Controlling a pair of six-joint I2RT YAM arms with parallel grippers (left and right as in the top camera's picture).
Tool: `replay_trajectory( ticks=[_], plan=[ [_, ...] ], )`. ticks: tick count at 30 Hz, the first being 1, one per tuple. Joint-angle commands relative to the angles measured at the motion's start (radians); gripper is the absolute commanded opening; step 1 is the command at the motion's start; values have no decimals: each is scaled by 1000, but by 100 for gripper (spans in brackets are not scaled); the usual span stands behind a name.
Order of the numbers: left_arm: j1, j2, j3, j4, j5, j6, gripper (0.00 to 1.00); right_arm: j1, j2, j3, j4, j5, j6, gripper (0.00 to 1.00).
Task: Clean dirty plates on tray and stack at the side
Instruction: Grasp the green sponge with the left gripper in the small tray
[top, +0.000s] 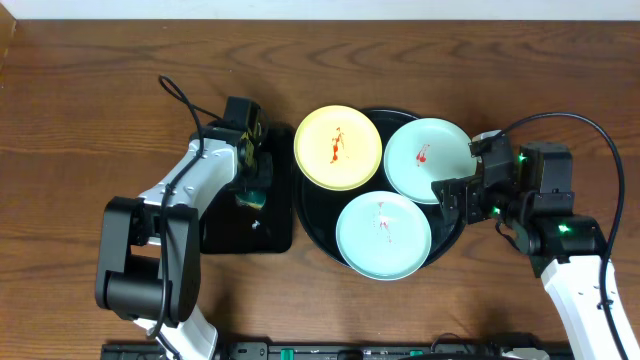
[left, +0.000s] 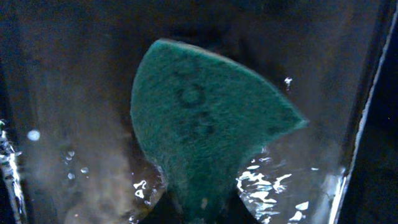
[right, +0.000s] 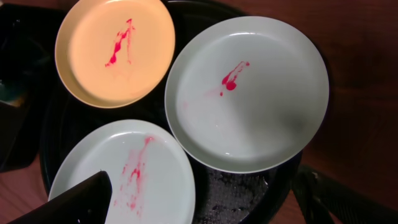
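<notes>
The round black tray (top: 318, 222) holds three plates with red smears: a pale yellow one (top: 337, 147) at the back left, a light blue one (top: 428, 158) at the back right, and a light blue one (top: 384, 234) in front. My right gripper (top: 455, 195) is open and empty at the tray's right rim. In the right wrist view its fingers (right: 205, 205) straddle the front blue plate (right: 149, 174) and the tray rim (right: 245, 193). The other blue plate (right: 249, 93) and the yellow plate (right: 115, 50) lie beyond. My left gripper (top: 252, 195) is shut on a green sponge (left: 205, 124).
A smaller rectangular black tray (top: 225, 235) lies left of the round tray, under my left gripper. It looks wet, with water glints (left: 267, 183) around the sponge. Bare wooden table (top: 80, 130) lies on the far left and behind the trays.
</notes>
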Motion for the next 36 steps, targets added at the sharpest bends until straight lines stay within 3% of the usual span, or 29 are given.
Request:
replay_trajectory(
  ticks=[1,16,19,21,23,36],
  plan=[
    [2,2,0,-19,-17,-6,8,7,-1,16,1,-10,13,92],
    [3,-117,17,-35,-27,-6,8,7,-1,16,-8,-10,13,92],
    [3,-115,14,-42,-27,-6,17,7,-1,16,-13,-10,13,92],
    [3,-113,6,-41,-27,-6,41,7,-1,16,-15,-10,13,92],
    [3,-110,3,-42,-27,-6,50,7,-1,16,-16,-10,13,92],
    [3,-108,-3,-43,-27,-6,51,7,-1,16,-16,-10,13,92]
  ],
)
